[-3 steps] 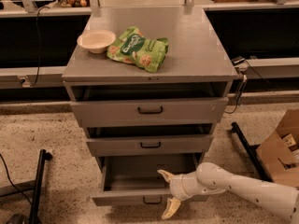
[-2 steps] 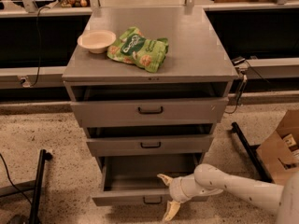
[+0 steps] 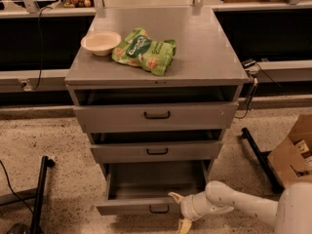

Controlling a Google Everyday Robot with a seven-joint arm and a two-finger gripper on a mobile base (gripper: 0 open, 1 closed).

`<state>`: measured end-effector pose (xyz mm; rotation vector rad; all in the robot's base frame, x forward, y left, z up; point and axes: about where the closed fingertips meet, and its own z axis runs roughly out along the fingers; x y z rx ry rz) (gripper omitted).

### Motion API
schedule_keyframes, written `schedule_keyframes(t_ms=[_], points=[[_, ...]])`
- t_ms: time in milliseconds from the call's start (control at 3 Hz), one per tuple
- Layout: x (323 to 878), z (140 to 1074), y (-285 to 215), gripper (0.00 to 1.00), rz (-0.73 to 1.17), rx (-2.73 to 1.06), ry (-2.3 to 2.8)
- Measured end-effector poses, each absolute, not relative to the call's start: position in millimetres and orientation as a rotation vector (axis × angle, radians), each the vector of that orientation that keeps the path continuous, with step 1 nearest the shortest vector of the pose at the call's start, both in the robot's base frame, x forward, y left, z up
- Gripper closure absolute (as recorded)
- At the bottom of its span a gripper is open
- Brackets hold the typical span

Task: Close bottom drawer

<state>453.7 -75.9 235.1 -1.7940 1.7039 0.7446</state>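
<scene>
The bottom drawer (image 3: 131,206) of the grey cabinet is pulled far out; its slim front panel has a small black loop handle (image 3: 159,209) at the centre. The inside looks empty. My gripper (image 3: 181,211) comes in from the lower right on a white arm and sits at the drawer's front panel, just right of the handle. One cream fingertip (image 3: 175,197) points over the panel's top edge and the other hangs below the panel. The fingers are spread apart.
The middle drawer (image 3: 157,151) and top drawer (image 3: 156,115) stand slightly out. A cream bowl (image 3: 101,42) and a green snack bag (image 3: 144,51) lie on the cabinet top. A cardboard box (image 3: 292,152) stands on the right, a black bar (image 3: 39,194) on the left floor.
My gripper has shifted down along the drawer's front panel. The drawer has not visibly moved.
</scene>
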Motion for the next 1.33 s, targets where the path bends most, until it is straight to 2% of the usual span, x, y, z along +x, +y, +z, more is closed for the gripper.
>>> schedule_keyframes(t_ms=[1000, 1333], points=[[448.9, 244.0, -93.2, 0.00, 0.700, -1.709, 1.726], [439.3, 235.5, -114.0, 0.18, 0.673, -1.735, 1.735]])
